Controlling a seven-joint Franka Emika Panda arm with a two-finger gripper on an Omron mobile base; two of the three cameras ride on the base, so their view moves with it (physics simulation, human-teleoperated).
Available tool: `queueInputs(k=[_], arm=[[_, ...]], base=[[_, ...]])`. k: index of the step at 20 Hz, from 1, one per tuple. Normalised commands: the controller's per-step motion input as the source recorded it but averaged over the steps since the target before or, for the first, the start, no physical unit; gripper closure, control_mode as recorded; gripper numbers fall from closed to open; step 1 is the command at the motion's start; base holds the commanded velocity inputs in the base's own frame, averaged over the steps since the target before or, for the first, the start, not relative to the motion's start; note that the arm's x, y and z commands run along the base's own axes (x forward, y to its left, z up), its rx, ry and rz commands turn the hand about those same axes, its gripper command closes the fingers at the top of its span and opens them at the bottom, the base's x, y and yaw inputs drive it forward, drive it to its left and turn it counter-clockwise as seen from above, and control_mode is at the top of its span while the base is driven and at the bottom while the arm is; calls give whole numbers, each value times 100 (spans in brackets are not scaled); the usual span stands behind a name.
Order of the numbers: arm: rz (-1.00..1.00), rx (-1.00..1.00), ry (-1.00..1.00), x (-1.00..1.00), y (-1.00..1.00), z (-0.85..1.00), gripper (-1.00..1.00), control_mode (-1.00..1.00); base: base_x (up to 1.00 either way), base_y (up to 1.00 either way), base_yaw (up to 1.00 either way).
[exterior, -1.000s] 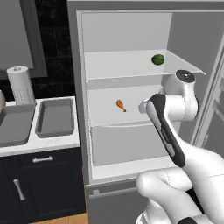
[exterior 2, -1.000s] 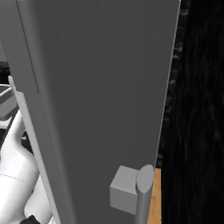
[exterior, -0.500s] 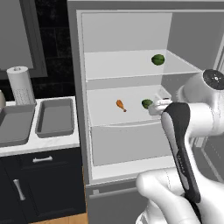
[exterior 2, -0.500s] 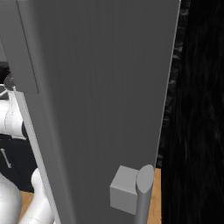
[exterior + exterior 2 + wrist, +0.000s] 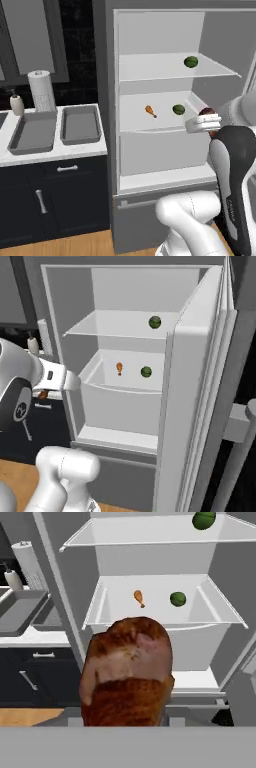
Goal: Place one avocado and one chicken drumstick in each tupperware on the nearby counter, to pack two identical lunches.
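Gripper (image 5: 206, 120) hovering in front of the open fridge (image 5: 160, 30), level with the middle shelf, clamping a browned chicken drumstick (image 5: 127, 672); in the hand view the meat is sitting between the jaws and hiding the fingertips. In the left base view a dark-red bit of it is peeking above the hand.

Second drumstick (image 5: 150, 111) lying on the middle shelf, an avocado (image 5: 178, 109) near it to the right, the two apart. Another avocado (image 5: 190, 62) sitting on the upper shelf.

Two grey tupperware trays (image 5: 80, 123) resting side by side on the white counter (image 5: 55, 150), left of the fridge. Paper towel roll (image 5: 41, 90) standing behind them.
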Motion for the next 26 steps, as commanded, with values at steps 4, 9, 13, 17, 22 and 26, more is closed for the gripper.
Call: queueInputs(k=[4, 9, 13, 17, 22, 26], arm=[[0, 0, 0, 0, 0, 0, 100, 100], [0, 0, 0, 0, 0, 0, 100, 100], [0, 0, 0, 0, 0, 0, 100, 100], [0, 0, 0, 0, 0, 0, 100, 100], [0, 0, 0, 0, 0, 0, 100, 100], [0, 0, 14, 80, 0, -51, 100, -100]], base=[[-16, 100, 2], [-4, 100, 0], [44, 100, 0], [99, 94, 0], [86, 44, 0], [0, 0, 0]])
